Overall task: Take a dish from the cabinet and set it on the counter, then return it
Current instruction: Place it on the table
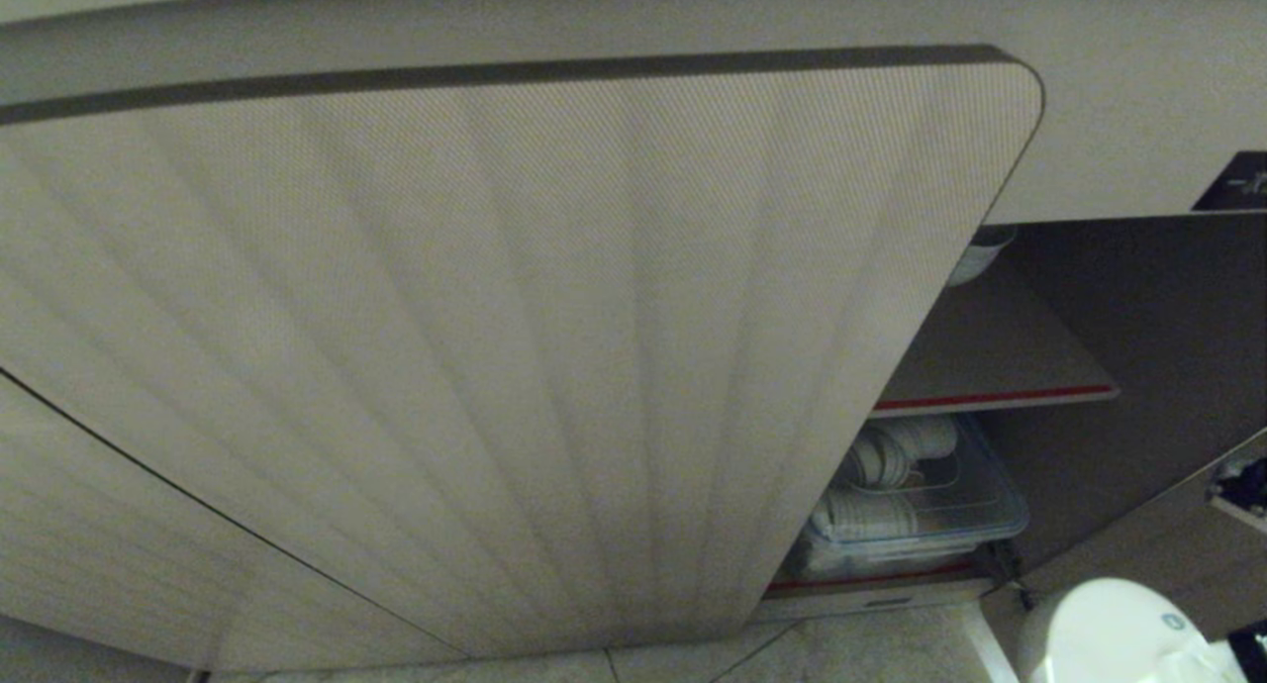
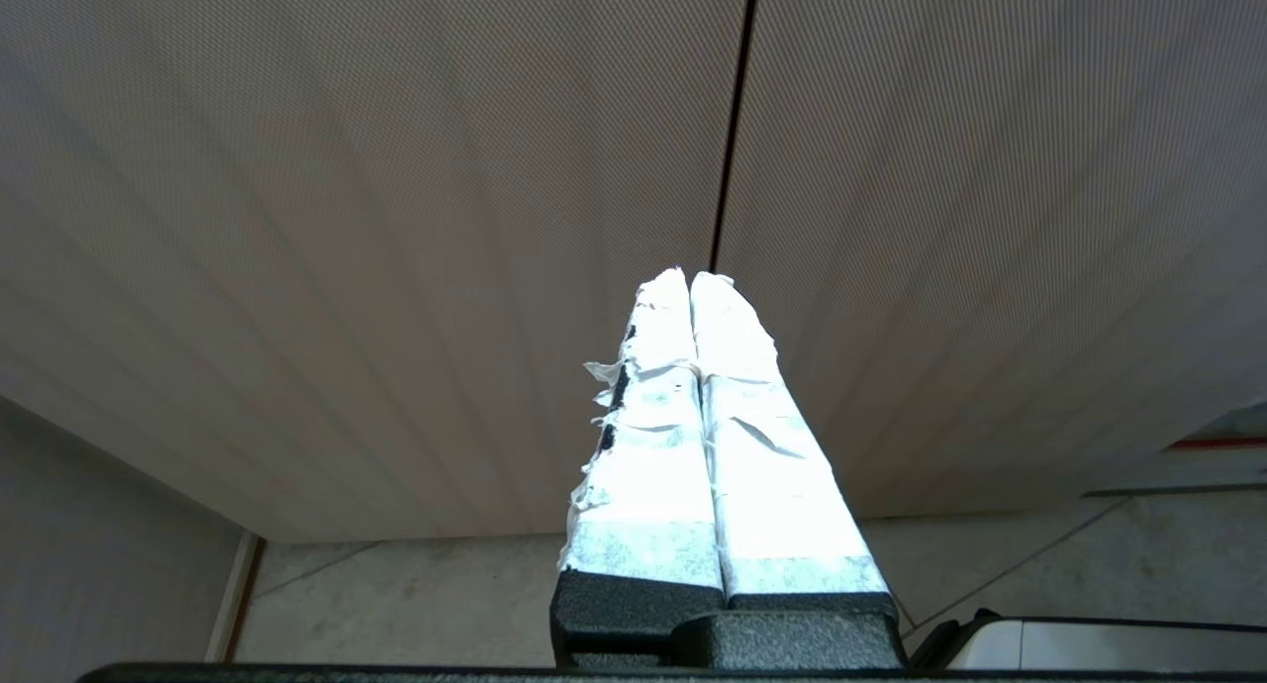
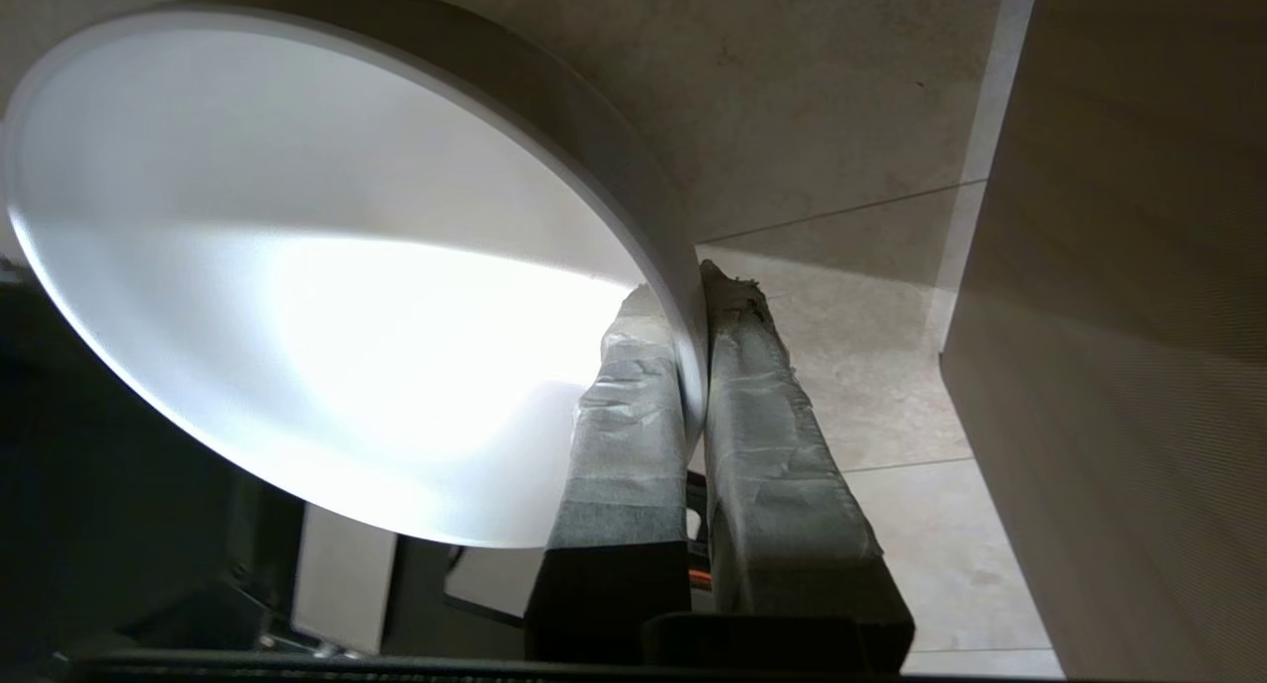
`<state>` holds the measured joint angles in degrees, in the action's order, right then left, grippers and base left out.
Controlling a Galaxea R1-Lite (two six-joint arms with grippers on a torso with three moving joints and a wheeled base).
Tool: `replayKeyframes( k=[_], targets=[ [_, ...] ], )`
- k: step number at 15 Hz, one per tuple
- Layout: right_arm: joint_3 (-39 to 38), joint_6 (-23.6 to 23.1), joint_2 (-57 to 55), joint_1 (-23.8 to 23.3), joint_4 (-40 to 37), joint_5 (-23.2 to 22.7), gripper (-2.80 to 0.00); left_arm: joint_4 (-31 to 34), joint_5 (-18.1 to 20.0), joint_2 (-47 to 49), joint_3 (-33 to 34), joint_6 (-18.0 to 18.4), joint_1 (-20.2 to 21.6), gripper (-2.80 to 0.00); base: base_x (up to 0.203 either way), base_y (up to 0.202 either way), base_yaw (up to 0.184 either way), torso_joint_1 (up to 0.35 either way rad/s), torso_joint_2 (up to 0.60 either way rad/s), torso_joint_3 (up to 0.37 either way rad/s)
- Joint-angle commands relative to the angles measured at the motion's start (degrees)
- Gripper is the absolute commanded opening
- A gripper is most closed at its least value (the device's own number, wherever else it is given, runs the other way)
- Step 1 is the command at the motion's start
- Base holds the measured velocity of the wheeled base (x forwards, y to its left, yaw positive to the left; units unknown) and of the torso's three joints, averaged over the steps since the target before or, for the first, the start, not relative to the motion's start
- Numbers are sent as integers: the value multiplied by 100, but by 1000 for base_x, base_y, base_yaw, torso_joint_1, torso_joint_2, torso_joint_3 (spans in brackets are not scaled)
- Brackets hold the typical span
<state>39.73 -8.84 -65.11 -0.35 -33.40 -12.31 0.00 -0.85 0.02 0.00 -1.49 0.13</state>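
- Dish [image 3: 297, 267]: white ceramic, low beside the open cabinet [image 1: 495, 366]. I judge it stiff, slick and breakable.
- Right gripper [image 3: 690, 366]: my taped fingers pinch its rim, one inside, one outside. The rim is the only hold.
- Left gripper [image 2: 693, 297]: pressed closed, empty, facing the fluted doors.
- Clear tub [image 1: 975, 510] on the bottom shelf holds stacked white bowls [image 1: 871, 510].

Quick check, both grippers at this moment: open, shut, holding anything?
Left gripper: shut, empty, facing the cabinet doors.
Right gripper: shut on the dish, pinching its rim.
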Motion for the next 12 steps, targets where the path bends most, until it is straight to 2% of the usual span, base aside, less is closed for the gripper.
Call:
replayKeyframes(
  k=[1, 8, 12],
  targets=[
    [-196, -98, 323, 0, -25, -8, -280, 0, -3, -2, 0, -1, 4, -280, 0, 0, 0, 0, 0, 0],
    [-714, -387, 941, 140, 9, -34, -280, 0, -3, -2, 0, -1, 4, -280, 0, 0, 0, 0, 0, 0],
    [-958, -390, 1072, 141, 9, -35, -280, 0, -3, -2, 0, -1, 4, -280, 0, 0, 0, 0, 0, 0]
  ],
)
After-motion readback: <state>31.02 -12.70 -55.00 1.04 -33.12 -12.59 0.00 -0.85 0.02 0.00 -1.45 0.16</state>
